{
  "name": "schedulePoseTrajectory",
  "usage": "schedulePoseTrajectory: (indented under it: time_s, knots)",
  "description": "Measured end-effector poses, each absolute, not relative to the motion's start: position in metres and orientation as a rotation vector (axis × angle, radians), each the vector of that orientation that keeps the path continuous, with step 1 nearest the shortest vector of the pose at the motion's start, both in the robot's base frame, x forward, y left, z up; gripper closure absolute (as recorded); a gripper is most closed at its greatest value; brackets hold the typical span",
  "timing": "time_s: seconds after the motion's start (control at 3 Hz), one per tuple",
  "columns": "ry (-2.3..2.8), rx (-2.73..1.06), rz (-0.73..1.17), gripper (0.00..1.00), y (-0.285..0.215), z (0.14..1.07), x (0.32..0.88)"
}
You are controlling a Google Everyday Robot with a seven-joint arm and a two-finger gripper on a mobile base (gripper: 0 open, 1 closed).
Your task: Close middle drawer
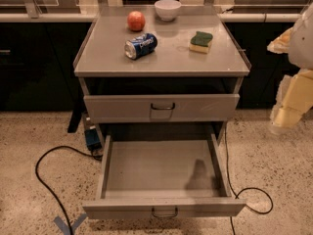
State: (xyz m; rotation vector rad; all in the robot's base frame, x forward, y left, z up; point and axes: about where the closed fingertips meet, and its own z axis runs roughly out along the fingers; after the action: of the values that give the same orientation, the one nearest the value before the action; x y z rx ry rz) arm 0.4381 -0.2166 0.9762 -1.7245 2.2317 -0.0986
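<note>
The middle drawer (122,207) is pulled far out of the grey cabinet towards me. It is wide, shallow and empty, with a small dark wire pull (165,212) at the centre of its low front. A shadow falls on its floor at the right. My gripper (288,106) is a cream-coloured shape at the right edge of the camera view. It hangs in the air to the right of the cabinet, about level with the top drawer. It is apart from the open drawer and touches nothing.
The top drawer (122,107) is shut. On the cabinet top (98,58) lie a blue can (140,45), a red fruit (136,20), a white bowl (167,9) and a green-yellow sponge (201,41). Black cables (41,180) run over the speckled floor on both sides.
</note>
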Motion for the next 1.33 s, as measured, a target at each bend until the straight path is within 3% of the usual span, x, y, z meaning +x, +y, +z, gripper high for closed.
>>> schedulePoseTrajectory:
  time_s: [0.67, 1.33]
  knots:
    - [2.211, -1.707, -0.022, 0.00, -0.205, 0.960, 0.427]
    - [2.145, -1.660, 0.214, 0.00, -0.149, 0.888, 0.356]
